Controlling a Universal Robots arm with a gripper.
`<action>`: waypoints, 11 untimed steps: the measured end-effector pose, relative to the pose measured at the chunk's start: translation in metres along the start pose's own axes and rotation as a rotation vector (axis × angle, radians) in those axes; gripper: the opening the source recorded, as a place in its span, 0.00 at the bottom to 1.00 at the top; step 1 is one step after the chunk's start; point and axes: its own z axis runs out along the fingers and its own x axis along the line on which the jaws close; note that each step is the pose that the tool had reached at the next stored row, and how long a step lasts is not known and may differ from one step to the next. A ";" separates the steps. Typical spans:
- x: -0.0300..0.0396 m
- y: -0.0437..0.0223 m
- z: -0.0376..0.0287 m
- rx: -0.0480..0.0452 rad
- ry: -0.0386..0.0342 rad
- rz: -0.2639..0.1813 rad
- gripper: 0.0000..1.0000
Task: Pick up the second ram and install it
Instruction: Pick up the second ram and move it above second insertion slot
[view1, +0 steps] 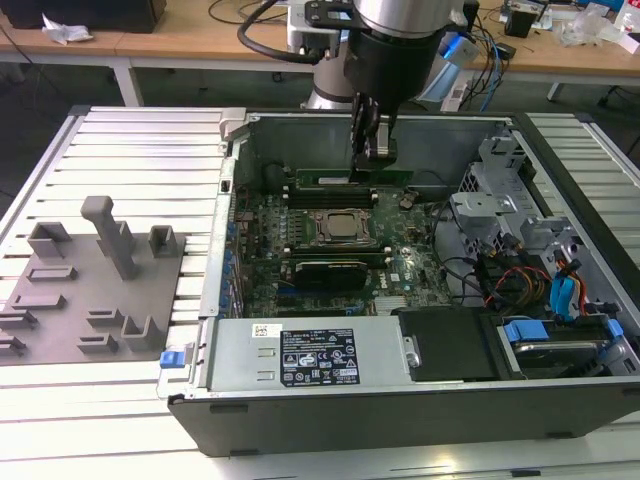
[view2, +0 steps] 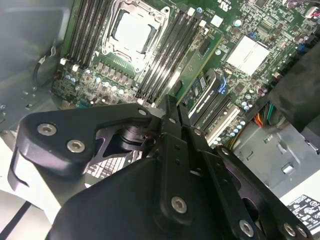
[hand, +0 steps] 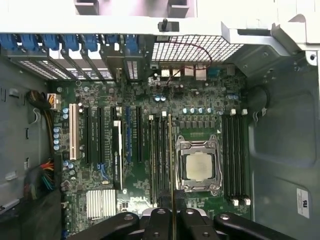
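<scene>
Item: second ram (hand: 171, 165), clamped edge-on in my gripper (hand: 172, 214), lined up along the memory slots (hand: 159, 160) beside the CPU socket (hand: 198, 165); handling, by my judgement: hold it upright, parallel to one slot, notch matched, pressure even at both ends.
</scene>
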 end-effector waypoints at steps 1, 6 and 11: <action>0.0001 -0.0014 0.0018 -0.0003 0.0003 -0.001 0.13; -0.0005 -0.0081 0.0046 -0.0004 0.0012 -0.003 0.13; -0.0005 -0.0082 0.0047 -0.0004 0.0010 -0.003 0.13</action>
